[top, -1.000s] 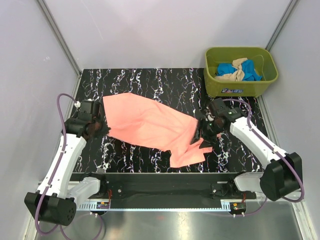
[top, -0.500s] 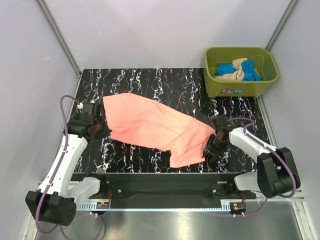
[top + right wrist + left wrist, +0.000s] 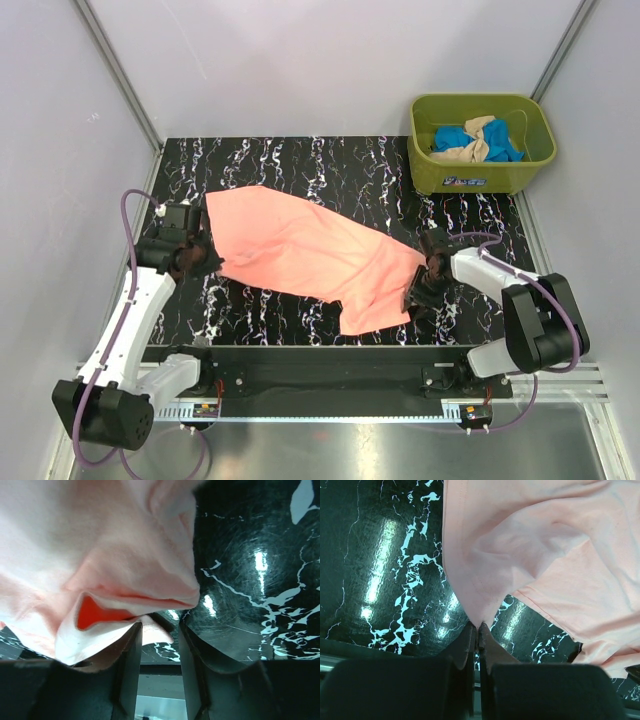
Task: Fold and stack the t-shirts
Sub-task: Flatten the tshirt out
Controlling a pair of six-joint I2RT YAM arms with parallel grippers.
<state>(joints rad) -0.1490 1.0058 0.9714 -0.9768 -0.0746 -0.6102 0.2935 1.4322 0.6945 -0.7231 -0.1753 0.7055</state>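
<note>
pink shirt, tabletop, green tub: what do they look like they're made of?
Pink t-shirt: soft matte knit cloth, likely cotton jersey. It drapes, creases and shows stitched hems.
Tabletop: hard, glossy black with white marble-like veining. Lamp glare shows on it. Probably laminate or printed film, but real stone can't be ruled out.
Tub: olive-green moulded plastic, smooth with a slight sheen and a rounded rim.
</note>
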